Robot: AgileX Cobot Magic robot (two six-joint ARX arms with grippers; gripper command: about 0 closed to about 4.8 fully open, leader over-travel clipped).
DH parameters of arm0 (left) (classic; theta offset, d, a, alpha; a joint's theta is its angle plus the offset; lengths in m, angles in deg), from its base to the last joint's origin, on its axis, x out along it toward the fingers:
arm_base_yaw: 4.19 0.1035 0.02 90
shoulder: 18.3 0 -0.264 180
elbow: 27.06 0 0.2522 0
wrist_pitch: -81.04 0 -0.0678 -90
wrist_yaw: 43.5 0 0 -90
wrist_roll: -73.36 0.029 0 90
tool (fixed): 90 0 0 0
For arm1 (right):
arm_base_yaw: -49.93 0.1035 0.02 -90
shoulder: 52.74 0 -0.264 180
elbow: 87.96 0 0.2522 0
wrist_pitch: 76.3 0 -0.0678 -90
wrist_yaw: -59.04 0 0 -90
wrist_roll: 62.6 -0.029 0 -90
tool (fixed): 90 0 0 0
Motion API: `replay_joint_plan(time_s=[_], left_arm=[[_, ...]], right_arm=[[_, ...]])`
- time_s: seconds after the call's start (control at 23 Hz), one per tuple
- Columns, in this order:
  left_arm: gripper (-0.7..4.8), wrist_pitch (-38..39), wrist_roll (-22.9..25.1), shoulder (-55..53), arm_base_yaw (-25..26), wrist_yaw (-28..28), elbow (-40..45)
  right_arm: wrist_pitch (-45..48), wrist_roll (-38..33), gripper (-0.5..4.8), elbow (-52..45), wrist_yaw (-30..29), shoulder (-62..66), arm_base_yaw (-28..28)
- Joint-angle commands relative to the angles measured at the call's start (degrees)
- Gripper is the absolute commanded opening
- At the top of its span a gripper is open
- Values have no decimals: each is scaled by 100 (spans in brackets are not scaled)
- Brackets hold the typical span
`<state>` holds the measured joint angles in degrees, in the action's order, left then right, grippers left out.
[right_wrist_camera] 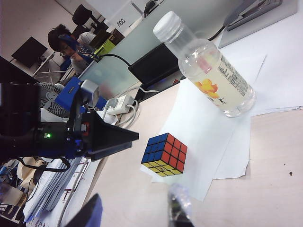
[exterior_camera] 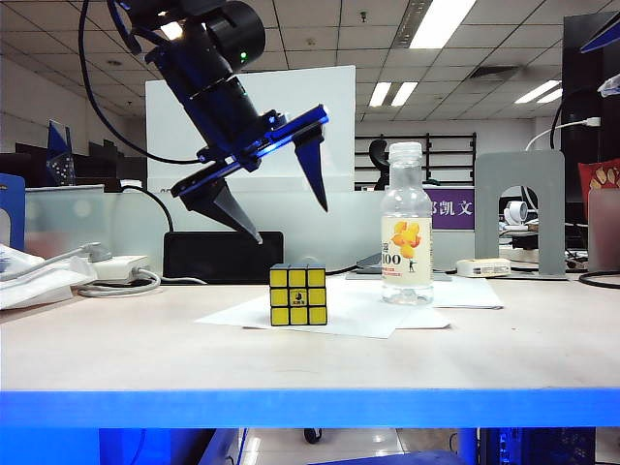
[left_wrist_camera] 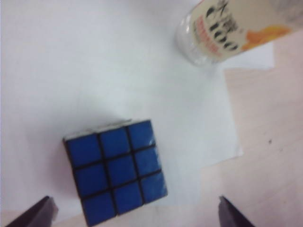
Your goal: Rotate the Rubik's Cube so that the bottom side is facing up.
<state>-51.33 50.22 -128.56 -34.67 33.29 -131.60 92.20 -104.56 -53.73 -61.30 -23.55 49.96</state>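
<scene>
The Rubik's Cube [exterior_camera: 298,294] rests on white paper [exterior_camera: 358,315], its yellow face with the dark centre logo toward the exterior camera. My left wrist view looks down on its blue top face [left_wrist_camera: 116,172]. In the right wrist view the Rubik's Cube [right_wrist_camera: 164,154] shows blue on top, with red and yellow sides. My left gripper [exterior_camera: 290,221] hangs open and tilted above the cube, not touching it. Its fingertips [left_wrist_camera: 45,208] stand wide apart, and nothing is between them. My right gripper [right_wrist_camera: 137,213] is open and empty, well back from the cube over bare table.
A clear bottle [exterior_camera: 407,228] with a yellow flower label stands upright just right of the cube on the paper. Behind are a black box [exterior_camera: 223,257], a power adapter with cables [exterior_camera: 116,269] and a grey metal bookend [exterior_camera: 519,208]. The table's front edge [exterior_camera: 310,407] is blue.
</scene>
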Motion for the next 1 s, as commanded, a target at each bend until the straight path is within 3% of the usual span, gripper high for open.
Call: replay_joint_plan(time_s=[0.04, 0.35, 0.61, 1.0], left_arm=[[479, 256, 79, -37, -15, 31, -79], [479, 1377, 348, -667, -81, 59, -1078], [479, 1539, 387, -1025, -111, 57, -1773], [479, 2094, 520, -1303, -111, 212, -1845]], right_arm=[[105, 20, 181, 33, -46, 2, -2], [103, 20, 181, 33, -70, 4, -2], [101, 17, 181, 33, -142, 4, -2], [101, 20, 181, 33, -155, 4, -4]])
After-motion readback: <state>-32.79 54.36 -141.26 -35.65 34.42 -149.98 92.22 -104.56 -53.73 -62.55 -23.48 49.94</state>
